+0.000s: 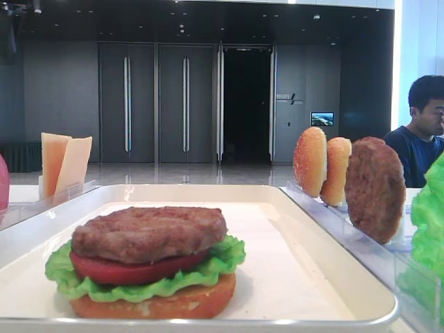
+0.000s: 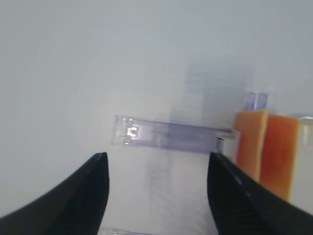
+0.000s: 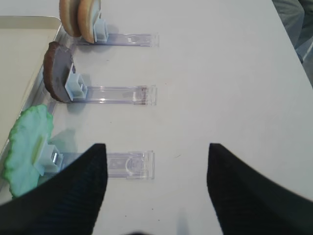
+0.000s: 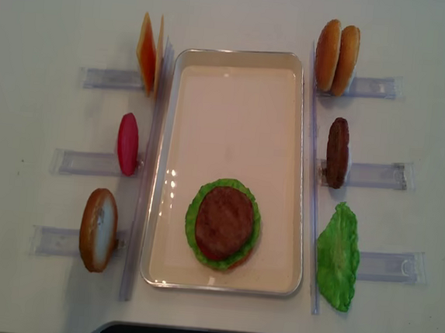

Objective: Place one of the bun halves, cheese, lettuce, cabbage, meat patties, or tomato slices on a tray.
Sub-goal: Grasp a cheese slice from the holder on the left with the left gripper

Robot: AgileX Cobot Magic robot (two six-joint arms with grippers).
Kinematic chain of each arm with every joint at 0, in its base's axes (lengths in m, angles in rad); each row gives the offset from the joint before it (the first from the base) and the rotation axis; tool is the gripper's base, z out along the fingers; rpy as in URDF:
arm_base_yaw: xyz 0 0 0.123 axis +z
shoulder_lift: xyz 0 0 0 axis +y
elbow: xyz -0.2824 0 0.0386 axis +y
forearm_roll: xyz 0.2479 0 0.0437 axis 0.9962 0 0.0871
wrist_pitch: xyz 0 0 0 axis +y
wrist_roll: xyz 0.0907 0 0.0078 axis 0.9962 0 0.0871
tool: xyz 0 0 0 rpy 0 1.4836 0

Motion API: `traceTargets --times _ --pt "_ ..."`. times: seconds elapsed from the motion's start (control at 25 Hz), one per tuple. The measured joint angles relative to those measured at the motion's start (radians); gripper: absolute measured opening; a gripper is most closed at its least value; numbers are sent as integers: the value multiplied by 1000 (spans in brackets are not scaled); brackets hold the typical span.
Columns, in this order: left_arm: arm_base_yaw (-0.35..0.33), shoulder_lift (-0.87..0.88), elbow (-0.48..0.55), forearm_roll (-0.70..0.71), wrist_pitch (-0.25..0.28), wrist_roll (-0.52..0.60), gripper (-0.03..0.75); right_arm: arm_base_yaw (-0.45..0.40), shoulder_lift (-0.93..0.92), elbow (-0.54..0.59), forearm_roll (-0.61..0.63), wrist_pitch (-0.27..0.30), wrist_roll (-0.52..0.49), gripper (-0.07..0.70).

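The cream tray holds a stack of a bun half, lettuce, a tomato slice and a meat patty on top. Left of the tray, cheese, a tomato slice and a bun half stand in racks. To its right stand two bun halves, a patty and a lettuce leaf. My left gripper is open over bare table, with the cheese just right of it. My right gripper is open and empty, right of the lettuce.
Clear plastic racks lie on the white table on both sides of the tray. A person sits beyond the table's far right. Neither arm shows in the overhead view.
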Motion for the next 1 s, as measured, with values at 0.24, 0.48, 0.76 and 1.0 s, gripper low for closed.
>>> traceTargets --times 0.24,0.48,0.76,1.0 --pt "-121 54 -1 22 0 -124 482 0 0 0 0 0 0 454" --pt "-202 113 -1 29 0 -208 482 0 0 0 0 0 0 454" --pt "-246 135 -1 43 -1 -269 482 0 0 0 0 0 0 454" --pt "-251 135 -1 44 -1 -314 482 0 0 0 0 0 0 454"
